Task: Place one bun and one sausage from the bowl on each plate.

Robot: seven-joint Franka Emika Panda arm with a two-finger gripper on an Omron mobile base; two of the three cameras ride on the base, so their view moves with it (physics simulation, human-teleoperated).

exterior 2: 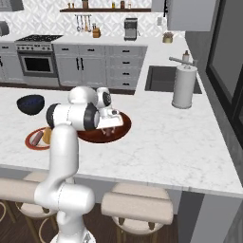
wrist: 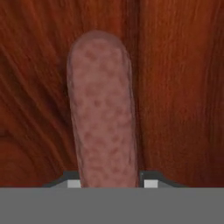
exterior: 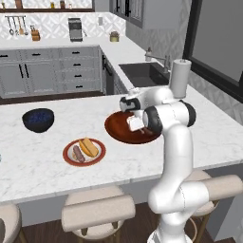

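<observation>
The tool [exterior: 136, 125] hung low inside the wooden bowl [exterior: 116, 130] on the marble table [exterior: 42, 163]. In the hand view its fingers stood either side of a sausage [wrist: 103, 109] on the bowl's floor; whether they pinched it I cannot tell. A bun [exterior: 88, 146] and a second sausage [exterior: 79, 154] lay on the red-rimmed plate [exterior: 69, 159], beside the bowl.

No text, label, brand, number or sign can be read anywhere in these views; every surface that shows is plain or too blurred.
</observation>
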